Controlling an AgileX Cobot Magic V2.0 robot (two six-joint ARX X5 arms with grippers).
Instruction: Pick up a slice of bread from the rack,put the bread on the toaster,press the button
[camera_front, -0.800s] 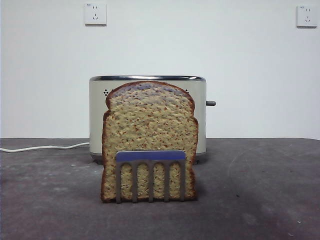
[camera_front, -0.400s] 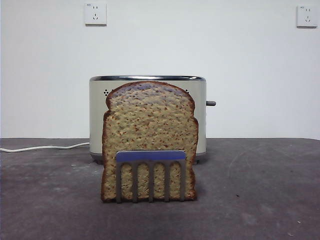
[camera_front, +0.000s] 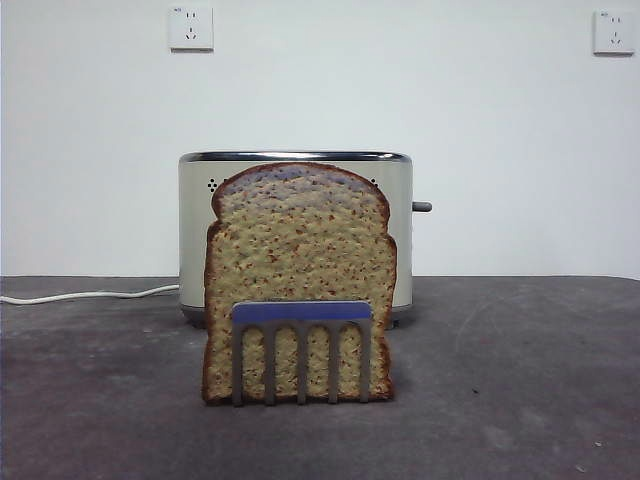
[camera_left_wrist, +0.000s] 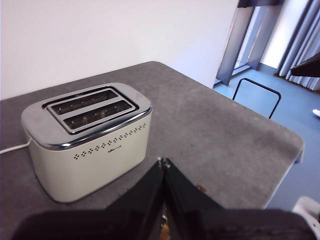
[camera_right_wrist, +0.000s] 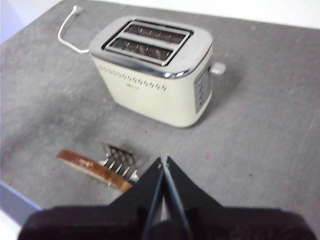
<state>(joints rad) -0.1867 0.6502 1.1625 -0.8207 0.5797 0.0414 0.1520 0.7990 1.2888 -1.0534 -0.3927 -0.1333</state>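
Observation:
A wholegrain slice of bread (camera_front: 300, 250) stands upright in the small metal rack (camera_front: 301, 345) with a blue-purple bar, right in front of the cream toaster (camera_front: 190, 230). The dark button (camera_front: 422, 207) sticks out of the toaster's right side. Seen from above in the right wrist view, the slice of bread (camera_right_wrist: 85, 166) and rack (camera_right_wrist: 120, 161) sit near the toaster (camera_right_wrist: 155, 95), whose button (camera_right_wrist: 218, 69) shows on its narrow end. My right gripper (camera_right_wrist: 163, 161) hovers high above them, shut and empty. My left gripper (camera_left_wrist: 163, 162) is shut too, high beside the toaster (camera_left_wrist: 90, 145), both slots empty.
A white cord (camera_front: 90, 295) runs left from the toaster across the grey table (camera_front: 520, 380). Two wall sockets (camera_front: 190, 28) sit on the white wall behind. In the left wrist view the table's edge (camera_left_wrist: 295, 145) drops to a floor with a black frame (camera_left_wrist: 256, 95).

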